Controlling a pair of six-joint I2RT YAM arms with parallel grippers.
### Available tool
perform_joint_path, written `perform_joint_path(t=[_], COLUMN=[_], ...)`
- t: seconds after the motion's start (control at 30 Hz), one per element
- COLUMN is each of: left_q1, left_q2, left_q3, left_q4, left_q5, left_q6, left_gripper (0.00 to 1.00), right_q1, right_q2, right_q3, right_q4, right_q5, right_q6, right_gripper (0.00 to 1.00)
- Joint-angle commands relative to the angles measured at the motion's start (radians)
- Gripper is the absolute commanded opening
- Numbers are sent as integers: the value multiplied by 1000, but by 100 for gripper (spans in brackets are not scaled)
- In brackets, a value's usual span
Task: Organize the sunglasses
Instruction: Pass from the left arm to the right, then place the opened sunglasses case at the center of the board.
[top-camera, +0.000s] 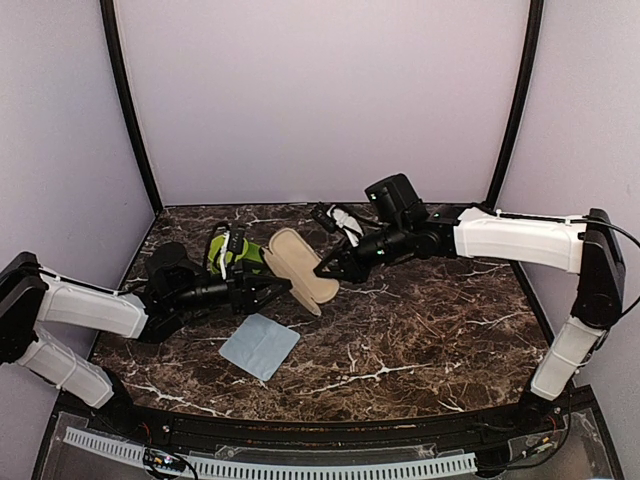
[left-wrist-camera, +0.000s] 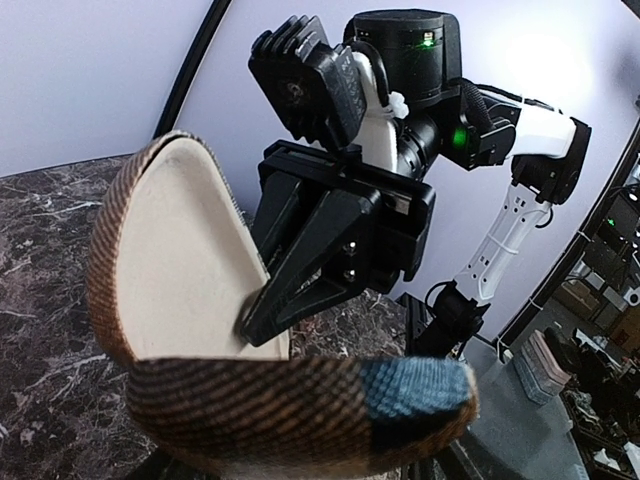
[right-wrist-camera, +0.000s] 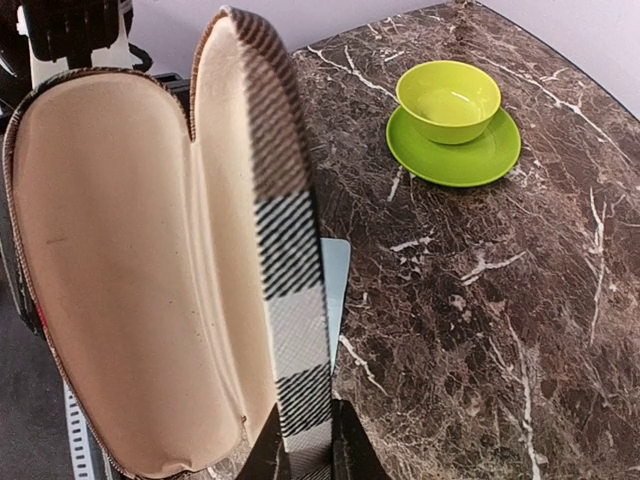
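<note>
Plaid covers the outside of the case (top-camera: 300, 265), and we see it held open in the air above the middle of the table (top-camera: 420, 330), its cream lining bare and its lid raised from the lower shell. Just in front of it, toward the arms, a pale blue cloth (top-camera: 260, 346) lies flat on the dark brown marble top with white veins. Behind the left arm and close to the case, a lime green bowl (right-wrist-camera: 448, 98) sits on a matching saucer (right-wrist-camera: 455, 150). Plain lilac walls (top-camera: 320, 90) close the table in on three sides, with black posts (top-camera: 125, 100) at the back corners. The right gripper (right-wrist-camera: 308, 440) reaches in from the right and we see its two fingers pinched together on the rim of the lid, one on the lining and one on the plaid outside. The left gripper (top-camera: 275, 290) is at the lower shell from the left. The shell hides its fingers in its own wrist view, so we cannot tell whether they press on it.
</note>
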Motion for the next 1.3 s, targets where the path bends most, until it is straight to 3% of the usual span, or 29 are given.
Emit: perform_joint_path(t=[0.0,0.13,0.33,0.53,0.83,1.0,1.27], left_q1=[0,0,0,-1,0,1,1], left_q2=[15,19,-31,-125,-273,-267,-293], left_q3=[48,49,20,-31,8,40,-6], left_q4=[-32,-57,-128,-244,-669,-791,-793], left_q5=[-18,-35,-133,-284,-756,-823,-841], left_q6=[7,-7,18,68,114,82,34], left_gripper=[39,70,93,98,97,98,97], right_q1=[3,3,-11,-38,-36,-10,51], right_q2=[-26,-30,-50,-68,74,188,338], right_q3=[40,45,30,15,110,183,270], right_q4=[-32,-58,-86,-119,-241,-268,-278], right_q5=[53,91,138,226,585,735,867], right_q6=[8,1,-7,-35,-140,-212,-279], right_gripper=[9,7,7,7,5,7,9])
